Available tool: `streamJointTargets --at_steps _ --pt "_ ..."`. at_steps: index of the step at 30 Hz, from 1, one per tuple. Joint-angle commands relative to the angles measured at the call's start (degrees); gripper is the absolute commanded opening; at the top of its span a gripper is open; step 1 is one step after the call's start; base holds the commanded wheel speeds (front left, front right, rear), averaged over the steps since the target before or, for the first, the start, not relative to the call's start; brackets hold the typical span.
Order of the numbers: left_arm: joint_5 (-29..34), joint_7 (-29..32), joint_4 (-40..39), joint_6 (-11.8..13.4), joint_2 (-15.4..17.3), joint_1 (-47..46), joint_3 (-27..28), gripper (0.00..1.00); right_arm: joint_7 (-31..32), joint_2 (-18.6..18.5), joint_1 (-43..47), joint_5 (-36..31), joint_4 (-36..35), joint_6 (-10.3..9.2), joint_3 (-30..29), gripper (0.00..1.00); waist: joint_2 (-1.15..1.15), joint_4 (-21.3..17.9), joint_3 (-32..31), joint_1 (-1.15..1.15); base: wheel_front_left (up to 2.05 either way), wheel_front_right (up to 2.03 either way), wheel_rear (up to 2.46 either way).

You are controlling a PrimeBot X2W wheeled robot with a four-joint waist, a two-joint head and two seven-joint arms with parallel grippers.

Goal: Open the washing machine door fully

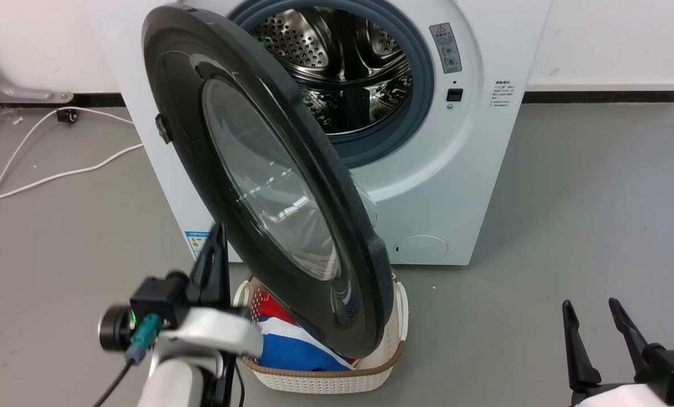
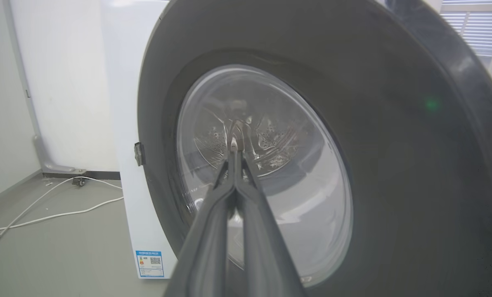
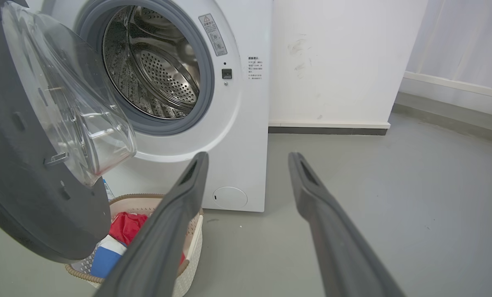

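The washing machine (image 1: pixel 456 169) is a white front-loader with its steel drum (image 1: pixel 342 62) exposed. The washing machine door (image 1: pixel 269 169), glossy black with a clear window, stands swung out on its left hinge, roughly edge-on to the machine front. My left gripper (image 1: pixel 219 229) is shut with nothing in it, at the door's outer face low on the hinge side. In the left wrist view its tips (image 2: pixel 234 144) point at the window of the door (image 2: pixel 394 165); contact cannot be told. My right gripper (image 1: pixel 590 305) is open at the lower right, far from the door (image 3: pixel 19 173).
A cream laundry basket (image 1: pixel 393 350) with red, white and blue cloth sits on the floor under the door's lower edge. A white cable (image 1: pixel 31 135) trails over the grey floor at the left. Open floor lies to the machine's right.
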Motion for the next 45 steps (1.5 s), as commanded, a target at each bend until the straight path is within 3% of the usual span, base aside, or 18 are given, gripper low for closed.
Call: streamJointTargets --at_steps 1,12,21,35,41,45 --pt "-0.2 -0.1 -1.7 0.8 -0.1 -1.5 -0.4 0.00 0.1 0.2 -0.8 0.3 0.1 -0.03 -0.1 1.00 0.00 0.1 0.0 0.00 0.00 0.00 0.00" --pt "0.0 -0.1 -20.7 5.3 -0.1 -11.6 -6.9 0.00 0.2 0.2 -1.0 0.2 0.3 -0.03 -0.2 1.00 0.00 0.3 -0.4 0.00 0.00 0.00 0.00" --pt "-3.1 4.0 -28.3 5.4 0.0 -13.5 -19.3 0.00 0.1 0.2 -0.7 0.4 0.7 -0.03 -0.3 1.00 0.00 0.2 -0.4 0.00 0.00 0.00 0.00" --pt "-15.4 15.6 -21.3 0.8 0.0 -8.5 -42.5 0.00 0.3 0.2 -1.2 0.3 1.3 -0.03 -0.1 1.00 0.00 0.6 -0.5 0.00 0.00 0.00 0.00" --pt "-19.1 18.2 -13.7 2.0 0.0 -7.7 -48.1 0.00 0.2 0.2 -1.7 0.1 1.8 -0.04 0.3 1.00 0.00 0.1 -0.3 0.00 0.00 0.00 0.00" --pt "-19.8 17.7 -8.7 4.0 0.0 -9.2 -48.8 0.00 0.1 0.2 -1.8 0.3 2.2 -0.04 0.5 1.00 0.00 -0.5 -0.1 0.00 0.00 0.00 0.00"
